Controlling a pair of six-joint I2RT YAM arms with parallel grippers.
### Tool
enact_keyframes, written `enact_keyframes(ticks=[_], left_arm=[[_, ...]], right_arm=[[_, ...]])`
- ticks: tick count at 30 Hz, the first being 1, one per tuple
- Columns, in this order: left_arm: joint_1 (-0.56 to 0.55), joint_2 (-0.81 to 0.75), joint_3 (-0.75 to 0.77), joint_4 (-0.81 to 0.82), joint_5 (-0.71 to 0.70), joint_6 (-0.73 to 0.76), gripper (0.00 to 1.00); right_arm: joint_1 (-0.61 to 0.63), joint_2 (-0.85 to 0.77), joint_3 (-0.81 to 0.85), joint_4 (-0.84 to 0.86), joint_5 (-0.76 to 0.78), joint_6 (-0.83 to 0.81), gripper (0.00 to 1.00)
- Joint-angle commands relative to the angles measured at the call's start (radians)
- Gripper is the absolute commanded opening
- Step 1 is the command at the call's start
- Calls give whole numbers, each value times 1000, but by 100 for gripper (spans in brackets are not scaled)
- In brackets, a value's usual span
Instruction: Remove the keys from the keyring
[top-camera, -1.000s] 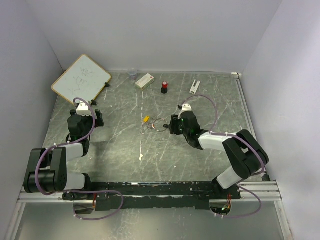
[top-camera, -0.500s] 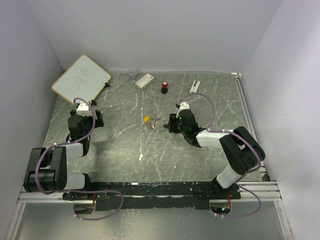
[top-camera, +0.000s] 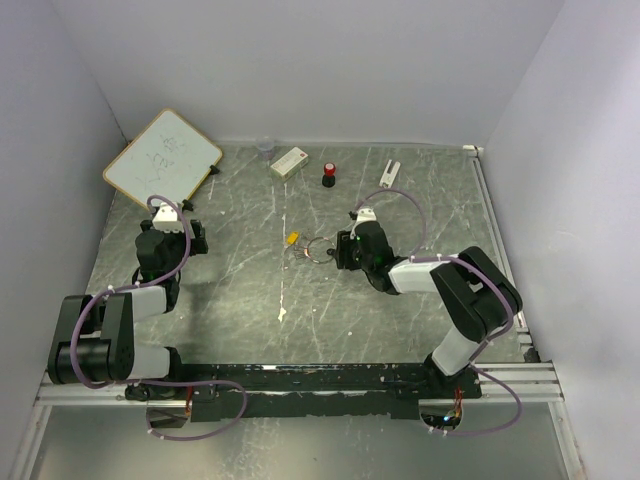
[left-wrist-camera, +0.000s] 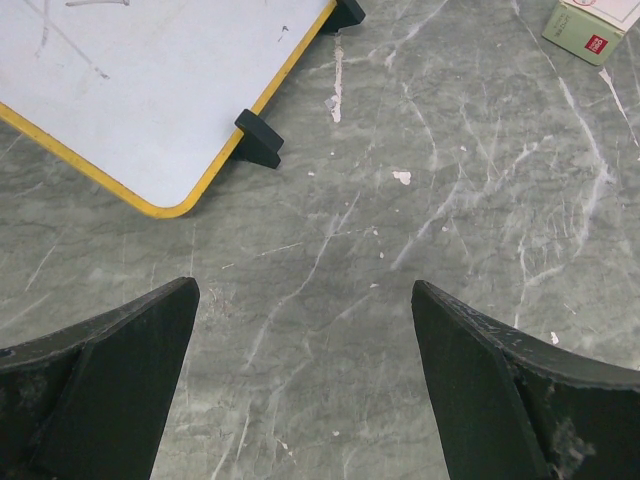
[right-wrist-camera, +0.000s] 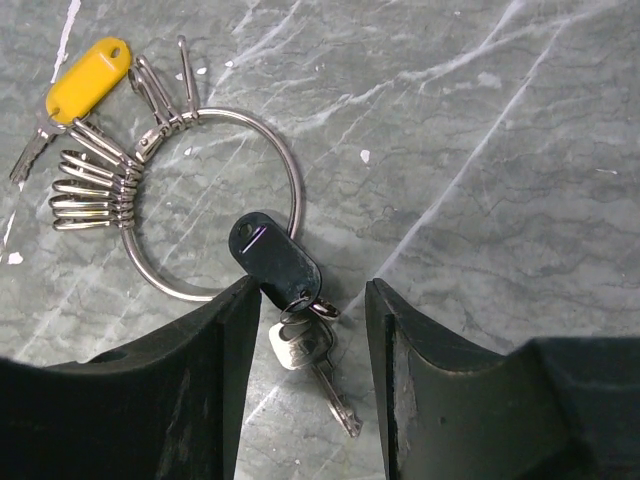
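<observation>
Keyring (right-wrist-camera: 293, 180) lies flat, black-headed key (right-wrist-camera: 275, 262) at its 5 o'clock between the half-parted, empty jaws of the right gripper (right-wrist-camera: 308, 300) — probably light, stiff, slippery; pinch the black head — left gripper (left-wrist-camera: 305, 300) gapes empty

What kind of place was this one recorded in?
Probably a robot lab test cell: plain white walls boxing in a marble-patterned table, a mounting rail along its near edge, and props such as a whiteboard.
</observation>
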Motion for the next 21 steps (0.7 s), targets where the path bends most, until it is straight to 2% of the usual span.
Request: enact_keyframes(ticks=[1,6,13,16,21], left_arm=[[-5,5,31,12,-3,-9,99],[-6,9,34,11,-2,-8,99],[-5,4,31,14,-11,-8,99],[-5,5,31,13,-10,-9,99],[-5,6,32,12,-9,-9,99]], right_arm=[[10,19,-1,11,-12,-1,46],[18,23,-9,7,-6,4,46],[34,40,-8,-20,19,3,40],[43,42,-11,-33,32,5,35],[53,32,-10,-49,48,5,13]])
